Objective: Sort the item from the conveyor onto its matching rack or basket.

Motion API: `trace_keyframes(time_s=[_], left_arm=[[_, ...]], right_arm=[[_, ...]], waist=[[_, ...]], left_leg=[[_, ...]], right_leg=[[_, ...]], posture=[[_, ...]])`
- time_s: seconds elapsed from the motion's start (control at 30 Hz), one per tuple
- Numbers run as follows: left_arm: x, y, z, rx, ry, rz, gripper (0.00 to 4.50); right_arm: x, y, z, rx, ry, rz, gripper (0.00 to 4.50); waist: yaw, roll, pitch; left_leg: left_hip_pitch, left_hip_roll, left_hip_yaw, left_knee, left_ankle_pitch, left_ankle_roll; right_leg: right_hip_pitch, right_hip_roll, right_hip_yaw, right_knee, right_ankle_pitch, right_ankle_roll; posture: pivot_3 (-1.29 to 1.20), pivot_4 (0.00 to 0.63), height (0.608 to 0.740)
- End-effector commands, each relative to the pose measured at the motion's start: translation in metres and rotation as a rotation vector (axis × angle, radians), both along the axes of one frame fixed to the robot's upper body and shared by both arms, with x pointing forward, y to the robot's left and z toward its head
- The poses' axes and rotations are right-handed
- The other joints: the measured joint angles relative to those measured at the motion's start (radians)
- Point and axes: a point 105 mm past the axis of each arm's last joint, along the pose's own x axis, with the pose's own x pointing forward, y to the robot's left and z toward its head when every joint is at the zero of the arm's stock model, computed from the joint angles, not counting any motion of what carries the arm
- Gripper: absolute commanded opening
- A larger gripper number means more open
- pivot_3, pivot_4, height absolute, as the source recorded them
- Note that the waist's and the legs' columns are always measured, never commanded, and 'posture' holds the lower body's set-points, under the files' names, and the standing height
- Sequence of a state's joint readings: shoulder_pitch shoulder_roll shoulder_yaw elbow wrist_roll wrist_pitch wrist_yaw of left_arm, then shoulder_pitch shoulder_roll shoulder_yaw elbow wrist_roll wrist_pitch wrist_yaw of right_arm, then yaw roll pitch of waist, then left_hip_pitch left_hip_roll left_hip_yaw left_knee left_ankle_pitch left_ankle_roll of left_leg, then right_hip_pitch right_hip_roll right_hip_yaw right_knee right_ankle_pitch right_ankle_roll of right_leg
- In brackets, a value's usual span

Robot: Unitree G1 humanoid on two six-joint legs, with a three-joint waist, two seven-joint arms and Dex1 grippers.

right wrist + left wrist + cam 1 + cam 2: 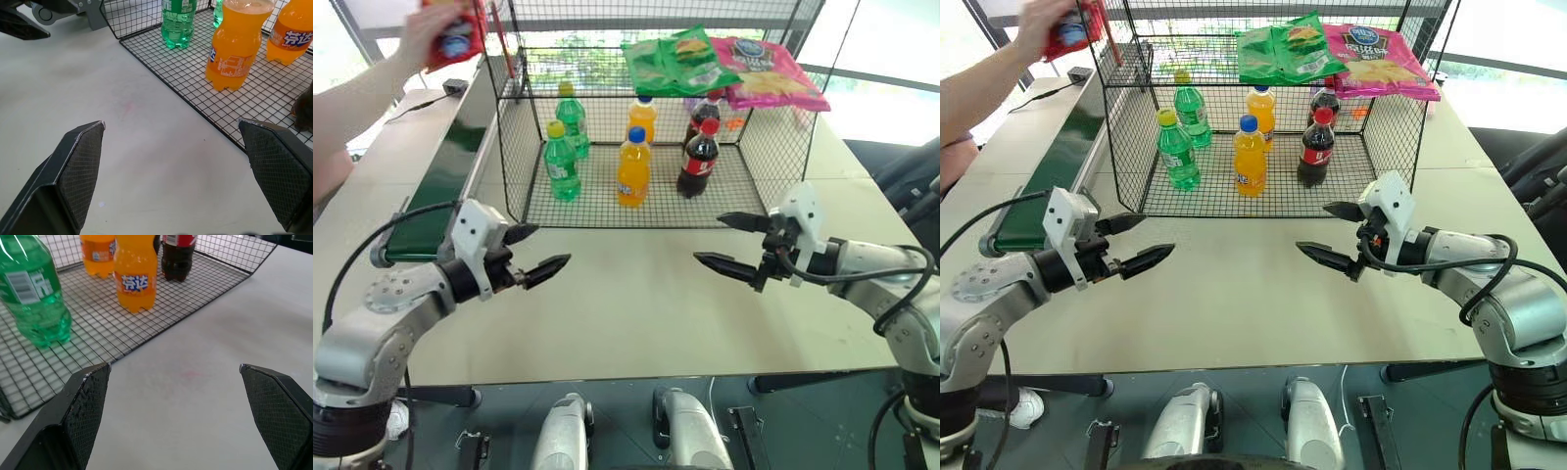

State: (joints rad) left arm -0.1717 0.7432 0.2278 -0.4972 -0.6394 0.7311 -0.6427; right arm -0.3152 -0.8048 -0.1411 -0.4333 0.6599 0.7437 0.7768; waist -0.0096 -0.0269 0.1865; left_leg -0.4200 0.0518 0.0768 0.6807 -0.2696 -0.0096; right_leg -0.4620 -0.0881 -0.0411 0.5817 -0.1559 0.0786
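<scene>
Both grippers, left gripper (536, 252) and right gripper (732, 242), hover spread and empty over the table (636, 304). A person's hand (433, 34) apparently lowers the red chip bag (456, 32) toward the conveyor (445, 181); waiting step, pickup next.

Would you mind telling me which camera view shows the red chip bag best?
The left eye view: the red chip bag sits in a person's hand above the conveyor, blue logo visible. The right eye view crops it more at the top edge.
</scene>
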Motion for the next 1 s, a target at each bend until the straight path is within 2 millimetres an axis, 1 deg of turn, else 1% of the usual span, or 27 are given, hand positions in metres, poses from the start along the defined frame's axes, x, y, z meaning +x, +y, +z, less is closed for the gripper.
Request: trace_keyframes(time_s=[0.03,0.1,0.13,0.2,0.47,0.63,0.7,0.8,0.93,1.0], left_arm=[[0.005,0.014,0.019,0.055,-0.103,0.059,4.43],[0.012,0.031,0.02,0.159,-0.146,0.13,4.43],[0.013,0.036,0.02,0.184,-0.155,0.139,4.43],[0.011,0.04,0.022,0.187,-0.159,0.133,4.43],[0.003,0.033,0.016,0.146,-0.13,0.089,4.43],[0.005,0.034,0.014,0.141,-0.131,0.093,4.43],[0.009,0.038,0.018,0.178,-0.175,0.122,4.43],[0.022,0.057,0.029,0.319,-0.29,0.222,4.43],[0.035,0.113,0.052,0.675,-0.461,0.39,4.43],[0.038,0.133,0.061,0.833,-0.522,0.428,4.43]], right_arm=[[0.001,0.001,0.015,0.0,-0.066,0.017,4.5],[0.002,0.004,0.016,0.003,-0.072,0.028,4.5],[0.002,0.005,0.017,0.007,-0.074,0.036,4.5],[0.003,0.007,0.018,0.011,-0.077,0.046,4.5],[0.006,0.008,0.014,0.008,-0.069,0.05,4.5],[0.007,0.006,0.013,-0.004,-0.07,0.04,4.5],[0.005,0.007,0.014,-0.007,-0.074,0.042,4.5],[0.003,0.014,0.018,-0.003,-0.086,0.064,4.5],[-0.011,0.056,0.03,0.092,-0.117,0.195,4.5],[-0.018,0.072,0.032,0.125,-0.114,0.242,4.5]], waist=[[-0.001,0.0,0.0],[-0.002,0.0,0.0],[-0.002,0.0,0.0],[-0.001,0.0,0.0],[0.0,0.0,0.0],[0.0,0.0,0.0],[-0.001,0.0,0.0],[0.001,0.0,0.0],[-0.01,0.0,0.0],[-0.007,0.0,0.0]], left_leg=[[0.0,0.0,0.0,0.0,0.0,0.0],[0.0,0.0,0.0,0.0,0.0,0.0],[0.0,0.0,0.0,0.0,0.0,0.0],[0.001,0.0,0.0,0.0,0.0,0.0],[0.0,0.0,0.0,0.0,0.0,0.0],[0.001,0.0,0.0,0.0,0.0,0.0],[0.001,0.0,0.0,0.0,0.0,0.0],[0.001,0.0,0.0,0.0,0.0,0.0],[0.001,0.001,0.001,0.0,0.0,0.0],[0.001,0.002,0.001,-0.002,0.0,0.0]], right_leg=[[0.0,0.0,0.0,0.0,0.0,0.0],[0.0,0.0,0.0,0.0,0.0,0.0],[0.0,0.0,0.0,0.001,0.0,0.0],[0.0,0.0,0.0,0.001,0.0,0.0],[0.0,0.0,0.0,0.0,0.0,0.0],[0.0,0.0,0.0,0.001,0.0,0.0],[0.0,0.0,0.0,0.001,0.0,0.0],[0.0,0.0,0.0,0.002,0.0,0.0],[-0.002,0.0,0.0,0.003,0.0,0.0],[-0.003,0.002,0.0,0.004,0.0,-0.001]], posture=[[0.0,0.15,0.74],[0.0,0.15,0.74],[0.0,0.15,0.74],[0.0,0.15,0.74],[0.0,0.15,0.74],[0.0,0.15,0.74],[0.0,0.15,0.74],[0.0,0.15,0.74],[0.0,0.15,0.74],[0.0,0.15,0.74]])
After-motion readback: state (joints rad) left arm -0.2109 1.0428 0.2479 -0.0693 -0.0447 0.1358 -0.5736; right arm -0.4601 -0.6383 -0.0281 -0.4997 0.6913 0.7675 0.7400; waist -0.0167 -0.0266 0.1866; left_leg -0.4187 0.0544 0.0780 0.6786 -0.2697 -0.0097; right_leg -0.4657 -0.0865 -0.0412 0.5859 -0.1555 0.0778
